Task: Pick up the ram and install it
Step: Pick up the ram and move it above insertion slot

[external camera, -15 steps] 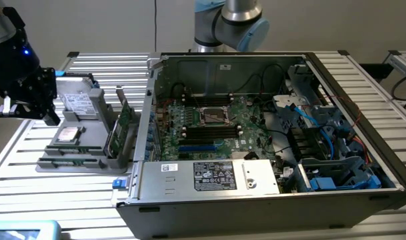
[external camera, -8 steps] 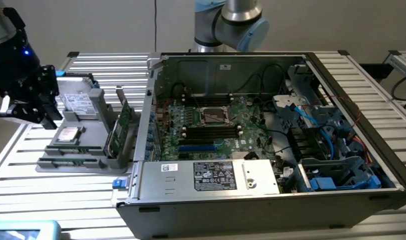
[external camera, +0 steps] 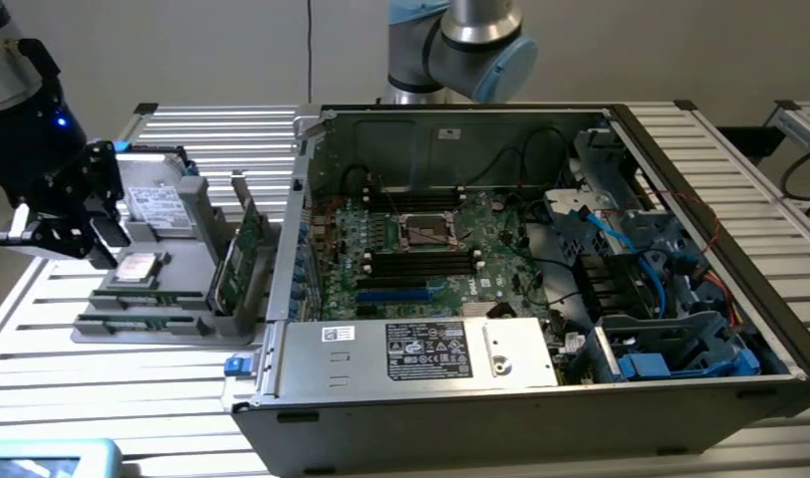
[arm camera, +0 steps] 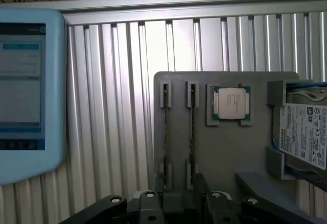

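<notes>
Ribbed aluminium slats [external camera: 59, 398] made up the bench you were working on. The open computer case [external camera: 511, 398] lay on its side in the middle, with its green motherboard [external camera: 431, 249] facing up. On the exterior view's left, just beside the case, you had a grey parts tray [external camera: 152, 319]. Your gripper [external camera: 73, 242] hung over the side of the tray away from the case. Through the wrist camera you could see the fingers [arm camera: 159, 184] spread apart and pinching nothing, in line with the tray's two narrow slots. The ram [arm camera: 165, 127] stood edge-on in those slots as thin dark sticks, and neither finger touched it. Next to the slots, a processor [arm camera: 231, 104] sat in its own pocket of the tray, with a hard drive [arm camera: 305, 134] beyond it. A light-blue tablet [arm camera: 25, 91] lay on the slats, apart from the tray.
</notes>
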Tool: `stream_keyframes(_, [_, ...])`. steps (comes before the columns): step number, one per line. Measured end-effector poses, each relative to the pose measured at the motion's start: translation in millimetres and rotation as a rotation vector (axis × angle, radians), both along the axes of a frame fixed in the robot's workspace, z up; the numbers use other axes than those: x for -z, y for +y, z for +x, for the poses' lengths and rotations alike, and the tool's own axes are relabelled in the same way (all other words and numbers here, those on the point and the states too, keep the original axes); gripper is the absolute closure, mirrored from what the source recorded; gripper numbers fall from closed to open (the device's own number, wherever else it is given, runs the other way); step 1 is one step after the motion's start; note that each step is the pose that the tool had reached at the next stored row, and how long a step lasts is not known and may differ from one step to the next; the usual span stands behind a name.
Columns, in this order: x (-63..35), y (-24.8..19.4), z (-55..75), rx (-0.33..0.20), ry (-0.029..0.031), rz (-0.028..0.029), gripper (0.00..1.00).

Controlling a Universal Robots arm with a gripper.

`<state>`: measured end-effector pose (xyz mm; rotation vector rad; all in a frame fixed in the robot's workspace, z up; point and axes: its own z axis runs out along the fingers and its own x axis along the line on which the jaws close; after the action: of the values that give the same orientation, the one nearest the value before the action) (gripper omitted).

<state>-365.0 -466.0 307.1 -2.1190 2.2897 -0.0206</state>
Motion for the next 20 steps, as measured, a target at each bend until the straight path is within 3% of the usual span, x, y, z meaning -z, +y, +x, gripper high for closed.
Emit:
stream_keyframes(11, [20.0,-0.2,-0.3,0.0,0.0008,0.0014,0.64])
stream_keyframes(20, [36.4,-4.8,-0.3,0.0,0.0012,0.0015,0.64])
